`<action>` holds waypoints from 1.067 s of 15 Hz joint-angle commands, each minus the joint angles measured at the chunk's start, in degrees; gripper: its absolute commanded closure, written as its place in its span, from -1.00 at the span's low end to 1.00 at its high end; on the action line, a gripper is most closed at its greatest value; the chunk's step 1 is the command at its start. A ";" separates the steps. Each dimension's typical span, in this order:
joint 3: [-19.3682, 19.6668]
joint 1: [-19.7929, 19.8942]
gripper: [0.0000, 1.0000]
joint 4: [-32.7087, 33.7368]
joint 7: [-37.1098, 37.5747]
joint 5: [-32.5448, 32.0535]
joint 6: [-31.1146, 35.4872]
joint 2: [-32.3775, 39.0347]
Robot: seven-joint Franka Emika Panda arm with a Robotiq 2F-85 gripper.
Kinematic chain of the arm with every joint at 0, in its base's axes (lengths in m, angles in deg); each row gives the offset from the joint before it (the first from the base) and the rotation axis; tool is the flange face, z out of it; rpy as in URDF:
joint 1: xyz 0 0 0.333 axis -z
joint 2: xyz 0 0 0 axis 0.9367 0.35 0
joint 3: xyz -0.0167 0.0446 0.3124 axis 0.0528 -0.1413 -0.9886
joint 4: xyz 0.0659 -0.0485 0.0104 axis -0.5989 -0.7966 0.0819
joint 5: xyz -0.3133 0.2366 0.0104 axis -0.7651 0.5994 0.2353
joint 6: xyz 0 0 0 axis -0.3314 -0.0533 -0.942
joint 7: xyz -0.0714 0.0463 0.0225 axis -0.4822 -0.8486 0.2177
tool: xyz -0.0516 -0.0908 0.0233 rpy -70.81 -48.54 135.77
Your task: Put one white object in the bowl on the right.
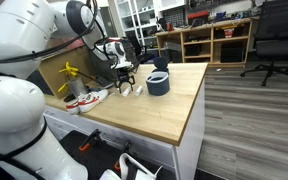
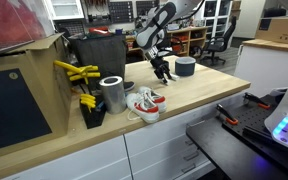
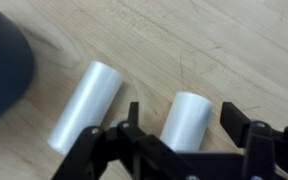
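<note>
The gripper (image 3: 189, 145) is poised over a white object (image 3: 187, 120), not yet lifted.
In the wrist view its jaws stand spread either side of it on the table (image 3: 184, 40); the twin (image 3: 84, 105) lies at nine o'clock, the bowl (image 3: 2, 70) beyond at ten. Closing, carrying and dropping remain, I'd say; only the twin lies in the path, the red-and-white sneakers (image 2: 144, 103) out of it.

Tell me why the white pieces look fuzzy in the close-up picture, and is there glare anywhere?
Wrist view: soft focus throughout; the white object inside the open gripper and its twin have smeared edges, evenly lit, no harsh glare. In an exterior view the robot arm looms large and bright in the foreground, while the bowl is small but readable.
</note>
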 commanded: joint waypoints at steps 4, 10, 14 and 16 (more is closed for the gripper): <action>0.49 -0.84 0.39 0.65 -0.59 -0.86 -1.27 -0.53; -0.32 -1.47 0.90 0.79 -1.71 -1.03 -0.81 -3.14; -0.08 -1.79 0.86 1.14 -3.09 -2.41 -1.47 -7.10; 0.21 -1.66 0.86 1.50 -3.53 -3.14 -1.89 -8.92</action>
